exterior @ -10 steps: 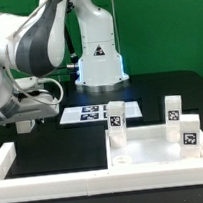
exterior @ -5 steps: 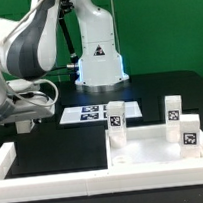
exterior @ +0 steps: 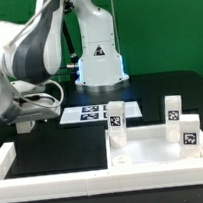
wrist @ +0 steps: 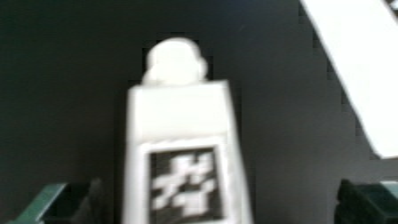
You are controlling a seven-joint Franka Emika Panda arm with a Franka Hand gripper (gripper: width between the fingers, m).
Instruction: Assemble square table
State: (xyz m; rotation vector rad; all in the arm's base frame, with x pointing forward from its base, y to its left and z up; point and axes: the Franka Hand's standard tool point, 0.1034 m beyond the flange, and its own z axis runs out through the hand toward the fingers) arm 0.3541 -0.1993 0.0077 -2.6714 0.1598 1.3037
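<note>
Exterior view: three tagged legs upright on the square table (exterior: 154, 150) at the border wall (exterior: 56, 176) — leg one (exterior: 117, 122), leg two (exterior: 173, 111), leg three (exterior: 189, 131). Wrist view: a fourth leg (wrist: 178, 140) lies between the gripper (wrist: 222, 205) fingers, spread wide, not touching it. One marker board (exterior: 91, 114) behind.

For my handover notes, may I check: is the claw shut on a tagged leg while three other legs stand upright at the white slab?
Not quite. The claw is open, not shut on the tagged leg. The wrist view shows its fingers apart on either side of the leg. The three other legs do stand upright at the white slab.
</note>
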